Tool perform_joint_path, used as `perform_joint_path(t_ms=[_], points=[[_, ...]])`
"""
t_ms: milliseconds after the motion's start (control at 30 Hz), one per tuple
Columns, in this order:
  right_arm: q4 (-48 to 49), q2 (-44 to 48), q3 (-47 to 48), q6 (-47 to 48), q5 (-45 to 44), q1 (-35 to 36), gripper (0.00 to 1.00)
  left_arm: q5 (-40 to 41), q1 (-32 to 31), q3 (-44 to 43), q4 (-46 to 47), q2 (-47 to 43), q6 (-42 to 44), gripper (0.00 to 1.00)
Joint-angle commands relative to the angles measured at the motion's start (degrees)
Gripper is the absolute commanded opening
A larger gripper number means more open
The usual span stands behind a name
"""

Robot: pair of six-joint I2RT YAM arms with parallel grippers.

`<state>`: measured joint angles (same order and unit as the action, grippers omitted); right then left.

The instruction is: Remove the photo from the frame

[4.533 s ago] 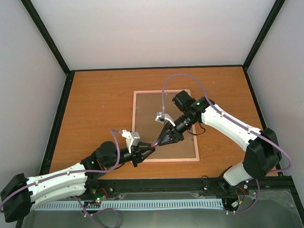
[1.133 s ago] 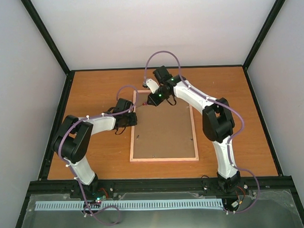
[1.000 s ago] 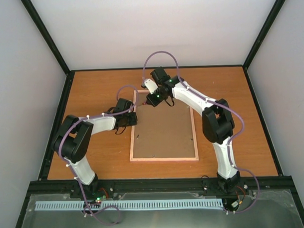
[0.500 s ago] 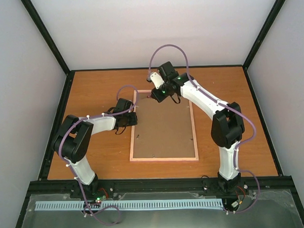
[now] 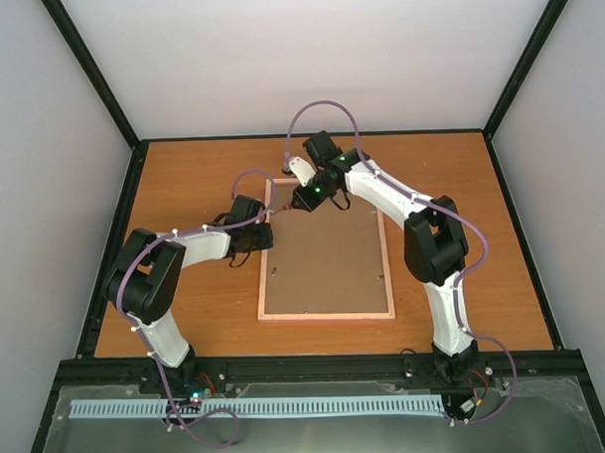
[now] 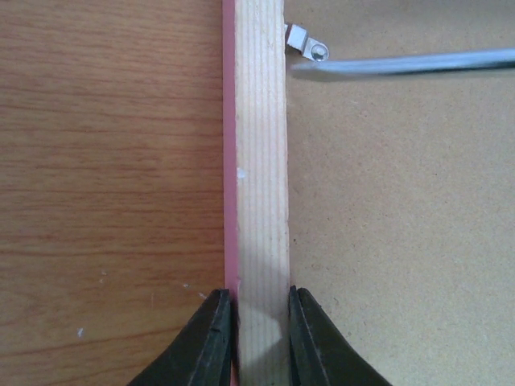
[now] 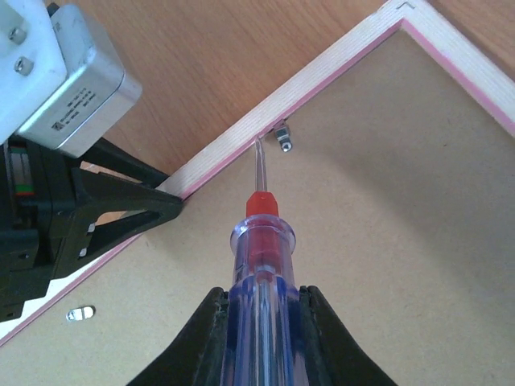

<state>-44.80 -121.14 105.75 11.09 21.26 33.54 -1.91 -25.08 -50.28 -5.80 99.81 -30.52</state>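
Note:
The frame lies face down on the table, showing its brown hardboard back, pale wood rim and thin pink border. The photo is hidden under the backing. My left gripper is shut on the frame's left rim, one jaw each side, near the far left corner. My right gripper is shut on a screwdriver with a clear blue handle and red collar. Its metal tip touches a small metal tab at the rim. The shaft and tab show in the left wrist view.
The frame lies on an orange wooden table with black rails and white walls around it. More small metal tabs sit along the backing's edges. The left gripper's body is close beside the screwdriver tip.
Both arms moved from the frame's near edge to its far left corner. In the last second the right gripper swung right, then came back to the tab. The left gripper stayed on the rim.

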Motion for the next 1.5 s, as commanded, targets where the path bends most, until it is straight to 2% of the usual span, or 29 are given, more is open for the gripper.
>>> perform_joint_path(t_ms=[0, 400, 700, 900, 1133, 1300, 1467], points=[[0.36, -1.64, 2.29, -0.83, -2.68, 0.56, 0.03, -1.51, 0.36, 0.84, -0.93, -0.23, -0.04, 0.01], [-1.48, -2.40, 3.51, -1.42, -12.28, 1.22, 0.03, -1.93, 0.38, 0.71, -0.78, 0.28, 0.20, 0.01], [-0.35, -1.44, 2.35, -0.83, -27.63, 4.63, 0.03, -1.87, 0.34, 0.97, -0.49, -0.12, 0.18, 0.01], [-1.05, -0.65, 4.38, -1.58, -33.55, 4.96, 0.03, -1.87, 0.39, 1.03, -0.52, -0.14, 0.16, 0.01], [-2.45, 1.05, 4.50, -1.74, -34.64, 4.96, 0.03, -2.03, 0.39, 0.89, -0.44, 0.14, 0.29, 0.01], [-3.80, 5.36, 2.82, -1.21, -29.93, 4.72, 0.03, -1.95, 0.38, 1.03, -0.65, -0.70, 0.20, 0.01], [-3.98, 13.45, -4.53, 0.14, -22.83, 1.56, 0.03, -0.21, 0.51, 2.36, -1.01, -2.82, -1.74, 0.01]])
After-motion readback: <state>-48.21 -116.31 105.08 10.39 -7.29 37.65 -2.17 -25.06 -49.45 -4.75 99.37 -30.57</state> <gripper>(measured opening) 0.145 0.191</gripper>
